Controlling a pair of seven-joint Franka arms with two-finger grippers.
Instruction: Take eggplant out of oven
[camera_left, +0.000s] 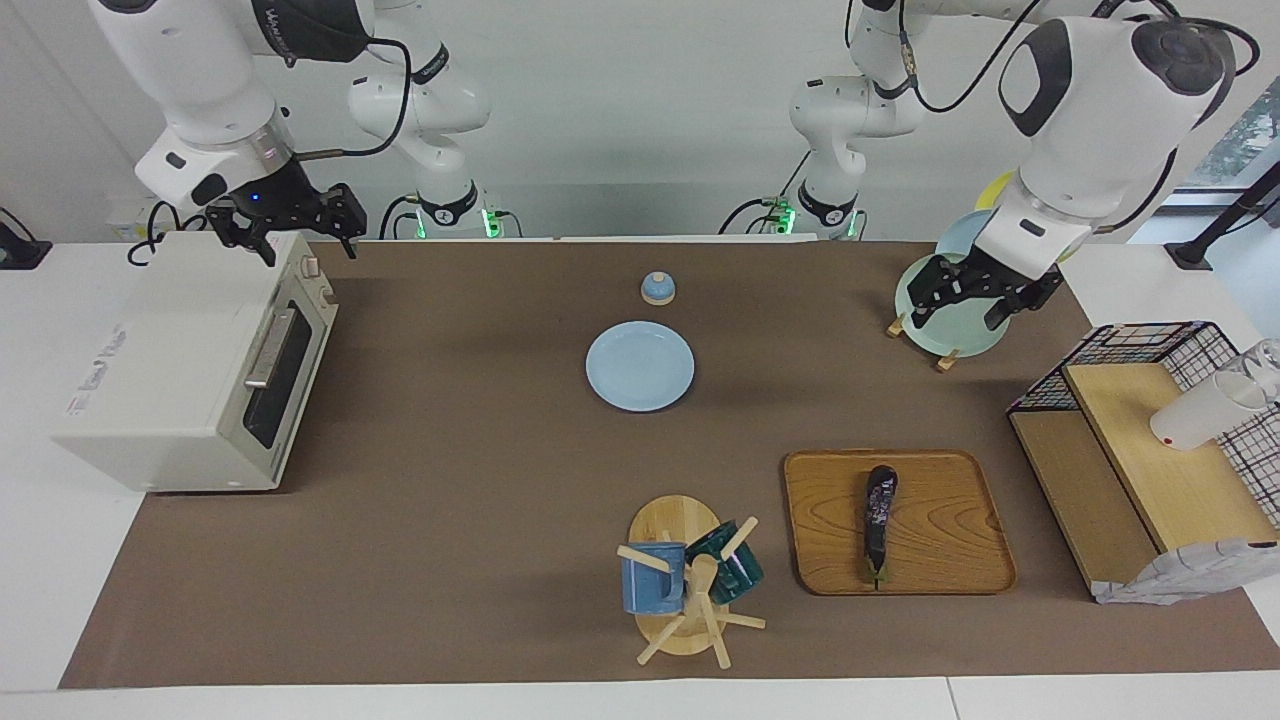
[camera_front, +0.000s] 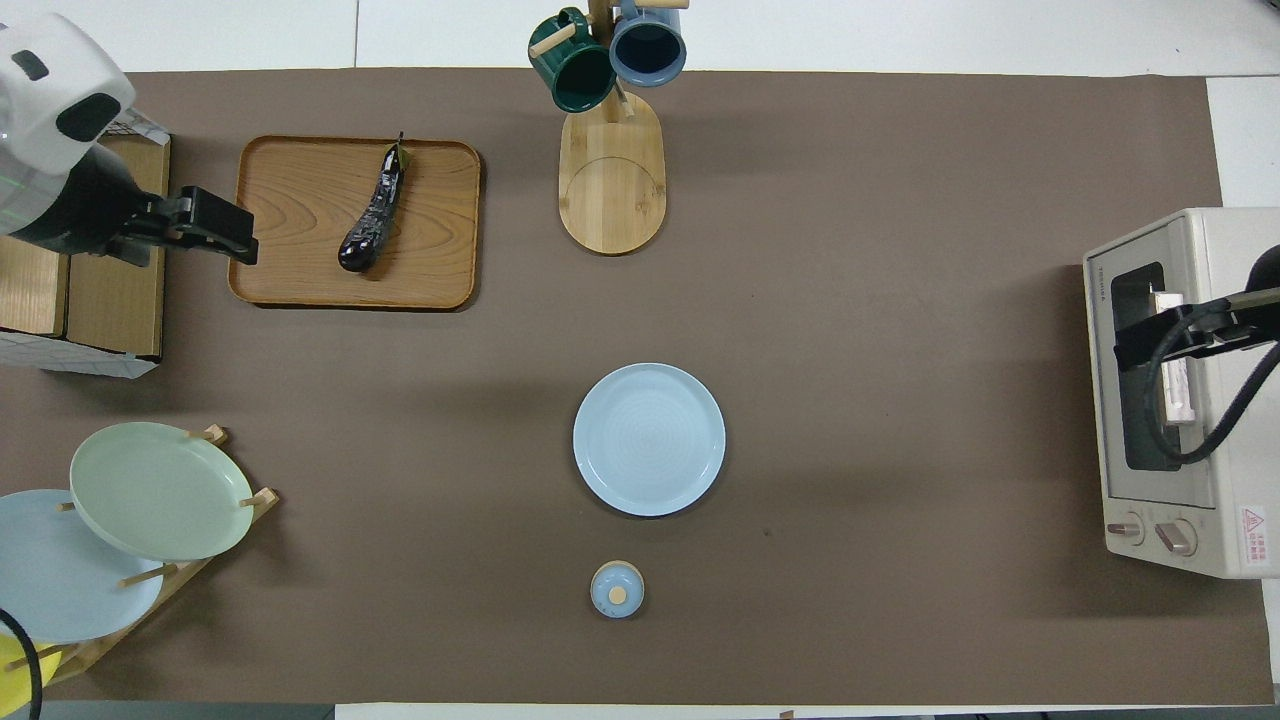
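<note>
Eggplant (camera_left: 876, 522), slim and dark purple-black, lies loose on a wooden tray (camera_left: 950, 560) in the facing view, its stem end pointing away from the robots; the tray sits toward the left arm's end of the table, beside a wooden mug tree (camera_left: 690, 590) that carries a blue mug and a green one. The oven (camera_left: 190, 370), boxy and off-white, stands at the right arm's end of the table with its dark glass door closed. The left gripper (camera_left: 975, 295) hangs in the air over a pale green plate (camera_left: 945, 320) propped in a wooden rack, its fingers spread apart and holding nothing. The right gripper (camera_left: 285, 228) hangs over the oven's top corner nearest the robots, its fingers also spread and empty. A light blue plate (camera_left: 640, 365) lies flat at mid-table, and a small blue lid with a pale knob (camera_left: 657, 288) sits nearer to the robots than that plate. In the overhead view, the eggplant (camera_front: 373, 215) rests slantwise on the tray (camera_front: 290, 220), touching nothing else. The left gripper (camera_front: 215, 222) is over the tray's edge toward the left arm's end of the table, clear of the eggplant, and whether its fingers are spread cannot be told from this angle. The right gripper is partly cut off above the oven (camera_front: 1180, 400), whose two knobs show at the end nearest the robots. The light blue plate (camera_front: 649, 439) and the small lid (camera_front: 617, 589) lie in line at the table's middle.
</note>
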